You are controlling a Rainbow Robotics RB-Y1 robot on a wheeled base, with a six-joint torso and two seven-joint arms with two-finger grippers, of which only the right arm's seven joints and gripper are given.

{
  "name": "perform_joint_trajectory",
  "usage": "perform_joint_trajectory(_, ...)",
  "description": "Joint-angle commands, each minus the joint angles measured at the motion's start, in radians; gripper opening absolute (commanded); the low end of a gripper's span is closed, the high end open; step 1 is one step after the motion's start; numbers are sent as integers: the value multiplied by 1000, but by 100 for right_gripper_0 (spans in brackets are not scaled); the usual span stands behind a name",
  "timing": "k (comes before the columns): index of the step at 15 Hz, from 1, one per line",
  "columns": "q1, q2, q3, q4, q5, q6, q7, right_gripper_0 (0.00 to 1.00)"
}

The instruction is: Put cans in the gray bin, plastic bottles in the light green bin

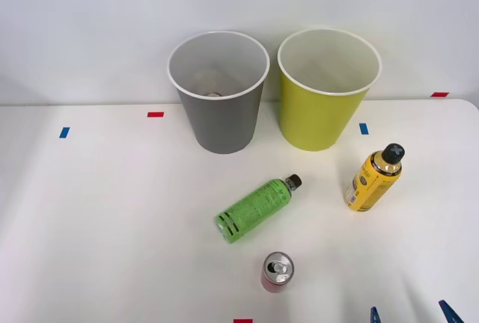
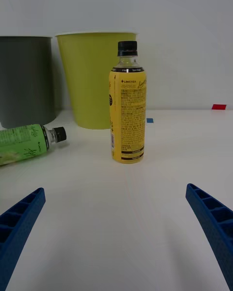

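Observation:
The gray bin (image 1: 222, 125) and the light green bin (image 1: 318, 117) stand side by side at the back of the table. A dim round shape lies at the gray bin's bottom; I cannot tell what it is. The green plastic bottle (image 1: 254, 209) lies on its side at mid-table. To its right the yellow-orange bottle (image 1: 374, 179) stands upright. A red-pink can (image 1: 277, 271) stands upright near the front edge. My right gripper (image 1: 412, 314) is open at the front right, facing the yellow bottle (image 2: 128, 111) with table between them. Its tips (image 2: 115, 190) hold nothing. The green bottle (image 2: 26, 143), gray bin (image 2: 26, 82) and light green bin (image 2: 90, 77) show beyond.
Small blue (image 1: 64, 132) and red (image 1: 155, 114) tape marks dot the white table (image 1: 112, 218). A pale wall stands right behind the bins. The table's right edge curves away near the far right corner.

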Motion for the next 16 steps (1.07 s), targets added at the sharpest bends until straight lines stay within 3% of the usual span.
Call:
perform_joint_trajectory(1, 0, -5, -1, 0, 2, 1, 6, 100)
perform_joint_trajectory(16, -2, -5, -1, 0, 2, 1, 6, 100)
